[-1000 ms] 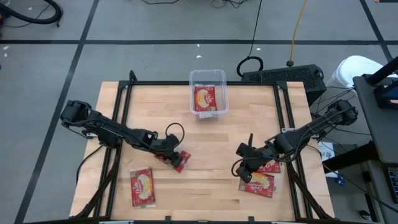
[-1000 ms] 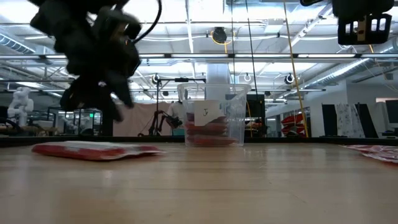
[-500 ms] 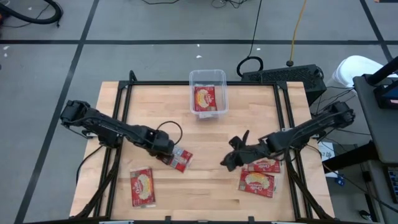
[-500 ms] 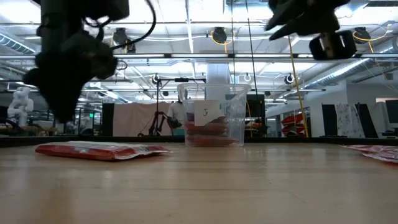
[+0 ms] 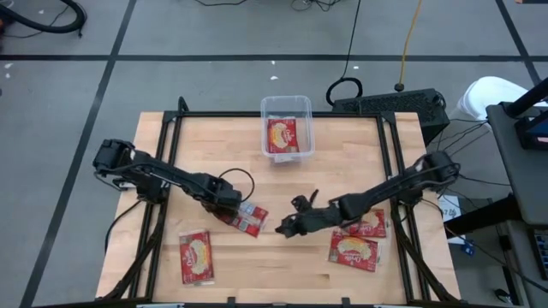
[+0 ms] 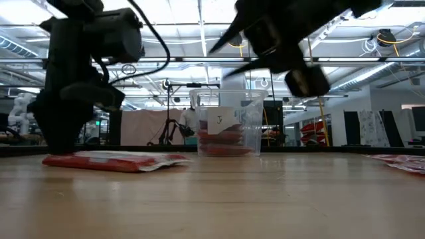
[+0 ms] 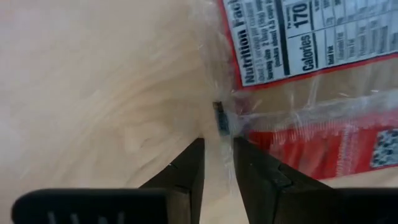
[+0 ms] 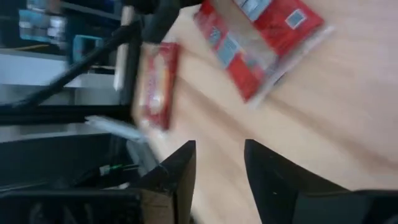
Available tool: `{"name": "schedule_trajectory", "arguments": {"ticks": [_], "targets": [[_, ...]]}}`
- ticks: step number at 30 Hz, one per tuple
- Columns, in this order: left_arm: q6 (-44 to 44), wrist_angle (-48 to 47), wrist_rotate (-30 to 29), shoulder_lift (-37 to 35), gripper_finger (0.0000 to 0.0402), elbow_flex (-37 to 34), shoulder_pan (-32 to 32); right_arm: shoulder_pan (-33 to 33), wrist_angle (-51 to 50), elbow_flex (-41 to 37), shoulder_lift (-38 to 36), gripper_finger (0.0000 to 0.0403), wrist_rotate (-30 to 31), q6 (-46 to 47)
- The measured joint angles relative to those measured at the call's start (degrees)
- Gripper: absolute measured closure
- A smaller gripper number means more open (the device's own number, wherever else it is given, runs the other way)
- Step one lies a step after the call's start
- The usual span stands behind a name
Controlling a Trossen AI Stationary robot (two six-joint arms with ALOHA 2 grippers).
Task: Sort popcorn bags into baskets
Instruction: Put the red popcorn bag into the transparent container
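- Worktop (image 5: 171,154): pale wood, bare between basket and packets.
- Basket (image 5: 287,108): clear tub at the far edge, several red popcorn bags (image 5: 283,136) inside.
- Loose packet (image 5: 245,218): red, back side up, near-left of the basket.
- Left gripper (image 5: 231,208): fingers narrowly parted, astride that packet's clear edge (image 7: 219,118); grip uncertain.
- Right gripper (image 5: 288,227): beside the packet, part open, empty.
- Other packets (image 5: 196,257) (image 5: 354,251) lie nearer the front edge.

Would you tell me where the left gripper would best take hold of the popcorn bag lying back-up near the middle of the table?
Probably by its clear crimped end seam. The popcorn bag lies flat on the table, so only a thin edge offers purchase. The left gripper is already low at that end, fingers either side of the seam; coming in level from there seems best.
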Motion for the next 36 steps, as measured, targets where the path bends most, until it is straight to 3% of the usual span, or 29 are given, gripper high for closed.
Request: {"name": "schedule_trajectory", "arguments": {"ticks": [5, 9, 13, 19, 23, 29, 36], "targets": [[-0.34, 4.14, 1.23, 1.67, 0.0309, 0.01, 0.05, -1.47, 0.34, 5.24, 5.71, 0.0267, -0.75, -3.54], [-2.13, 4.06, 2.26, 0.84, 0.0309, 0.20, 0.05, -2.32, -0.61, 5.26, 7.46, 0.0254, 0.13, 11.13], [-1.93, 2.27, 5.49, -3.64, 0.0309, 1.37, -0.11, -2.39, -5.27, 5.12, 7.61, 0.0232, 0.13, 12.37], [-4.72, 1.13, -1.06, -8.39, 0.0309, 2.30, -0.44, -3.19, -8.51, 5.19, 8.05, 0.0196, 0.23, 12.05], [-2.52, 3.47, -5.52, -6.63, 0.0309, 2.19, -0.18, -4.49, -8.62, 5.14, 9.72, 0.0182, 0.20, 11.88], [-0.23, 12.40, -3.92, -0.86, 0.0309, 1.98, -0.04, -6.34, -6.54, 5.25, 12.45, 0.0179, -1.24, 12.99], [-2.66, 15.05, -1.39, 3.09, 0.0309, 2.08, -0.30, -6.54, -0.62, 5.34, 16.55, 0.0179, -5.60, 13.46]]}}
